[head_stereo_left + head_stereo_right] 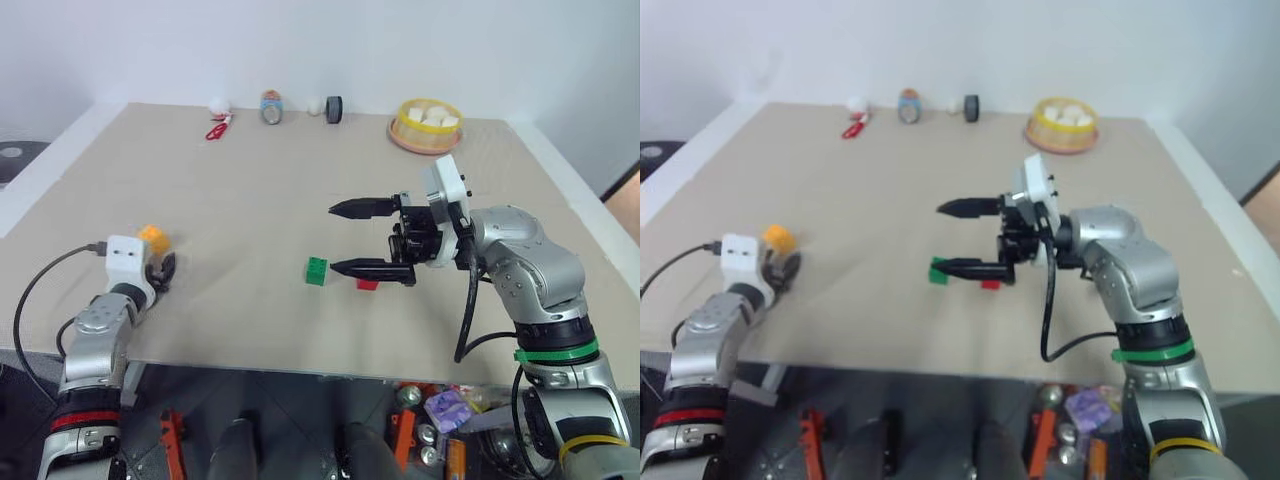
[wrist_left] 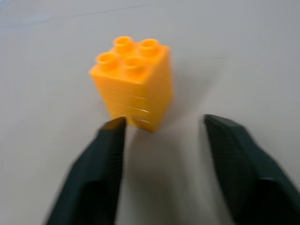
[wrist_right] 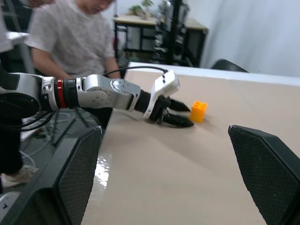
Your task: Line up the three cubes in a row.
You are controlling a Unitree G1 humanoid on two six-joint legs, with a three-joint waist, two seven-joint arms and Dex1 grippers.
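One cube (image 1: pixel 153 237) sat far left on the table (image 1: pixel 250 190) just ahead of the left gripper (image 1: pixel 160 271), two cubes (image 1: pixel 316 271) mid-table under the right gripper (image 1: pixel 345 238), basket (image 1: pixel 426 124) way back right

Beige table (image 1: pixel 300 190), plain white wall (image 1: pixel 320 40), cluttered floor below

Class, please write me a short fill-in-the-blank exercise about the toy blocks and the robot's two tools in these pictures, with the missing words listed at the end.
1. The left tool reaches toward the studded plastic block coloured ____.
2. On top of that orange-yellow studded plastic block stand ____ round studs.
3. The right tool hangs above the table with its fingers ____.
4. Beside the small green studded plastic block, partly hidden under the right tool, lies a block coloured ____.

Missing words: orange-yellow; four; open; red
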